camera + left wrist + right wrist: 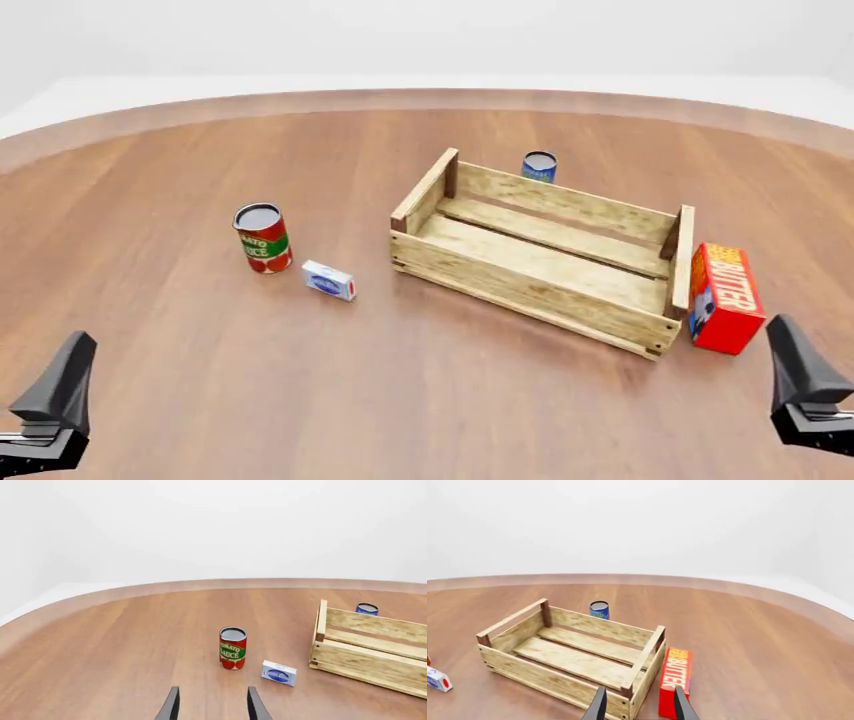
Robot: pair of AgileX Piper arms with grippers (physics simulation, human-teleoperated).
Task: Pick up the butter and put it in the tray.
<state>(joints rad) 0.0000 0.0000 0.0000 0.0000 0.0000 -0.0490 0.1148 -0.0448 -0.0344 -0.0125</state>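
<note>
The butter (725,296) is a red carton with an orange face and white lettering. It lies on the table against the right end of the tray (461,270), a large wooden slat crate with nothing in it. It also shows in the right wrist view (674,680), beside the tray (540,675). My right gripper (636,705) is open and empty, short of the butter; in the front view it (805,392) is at the bottom right. My left gripper (211,707) is open and empty at the bottom left (54,400), far from the butter.
A tomato sauce can (262,238) stands left of the tray with a small white-and-blue box (328,280) beside it. A small blue can (539,166) stands behind the tray. The table's curved edge (400,98) runs along the back.
</note>
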